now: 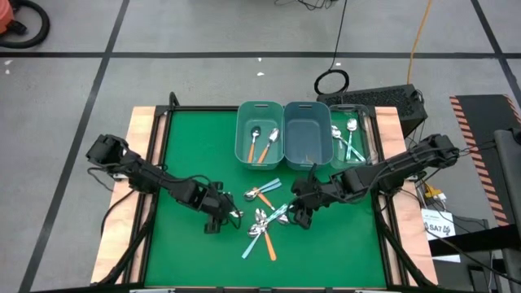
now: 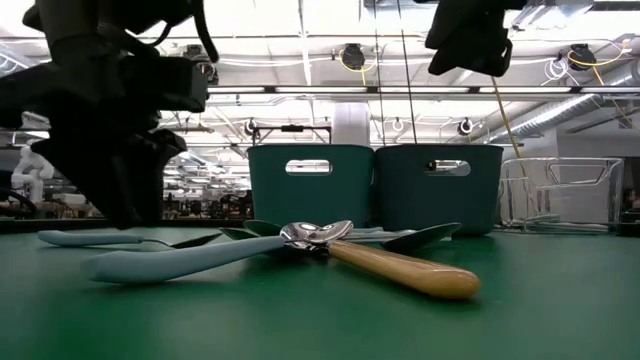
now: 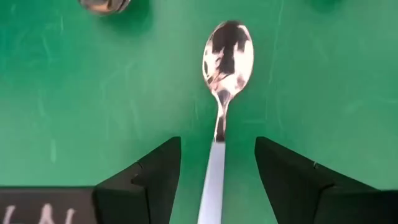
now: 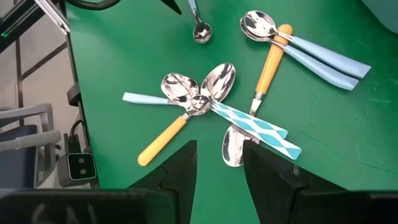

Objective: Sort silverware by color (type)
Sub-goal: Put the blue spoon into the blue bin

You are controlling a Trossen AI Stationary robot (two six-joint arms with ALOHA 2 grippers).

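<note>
Your left gripper [image 3: 217,180] stands half open, low over the green mat [image 1: 187,146] at centre-left of the high view, with a light-blue-handled spoon [image 3: 225,81] lying between its fingers, handle toward the wrist. Your right gripper [image 4: 221,171] hangs partly open, holding nothing, just right of the loose spoon pile [image 1: 264,221] at lower centre. Two orange-handled spoons [image 1: 262,143] lie in the left teal bin [image 1: 242,130] at upper centre. Grey floor surrounds the table.

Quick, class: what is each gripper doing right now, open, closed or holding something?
Left gripper: open, fingers either side of a light blue spoon on the mat, not gripping it.
Right gripper: open, empty, above the spoon pile.
</note>
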